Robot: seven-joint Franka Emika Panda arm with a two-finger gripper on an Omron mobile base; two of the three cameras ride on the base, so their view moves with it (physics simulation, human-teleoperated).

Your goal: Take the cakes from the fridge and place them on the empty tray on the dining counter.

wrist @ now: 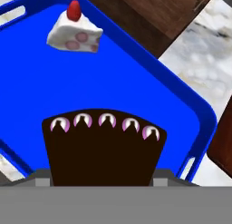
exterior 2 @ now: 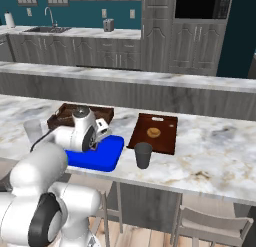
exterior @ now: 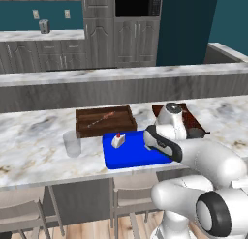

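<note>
hand view looks down on the blue tray (wrist: 149, 82), where the white cake slice (wrist: 74, 33) with its red cherry lies near the far corner. the dark chocolate wedge (wrist: 104, 148) sits close up between the pincer's tips, low over the tray; the pincer appears to be grasping it, though the fingers are hidden. left base view shows the tray (exterior: 131, 158) on the marble tabletop (exterior: 34, 141), just beside a dark wooden tray (exterior: 104, 119) and a clear glass (exterior: 72, 143).

Glossy white rounded arm (exterior: 213, 160), dark joint rings, black band near wrist
</note>
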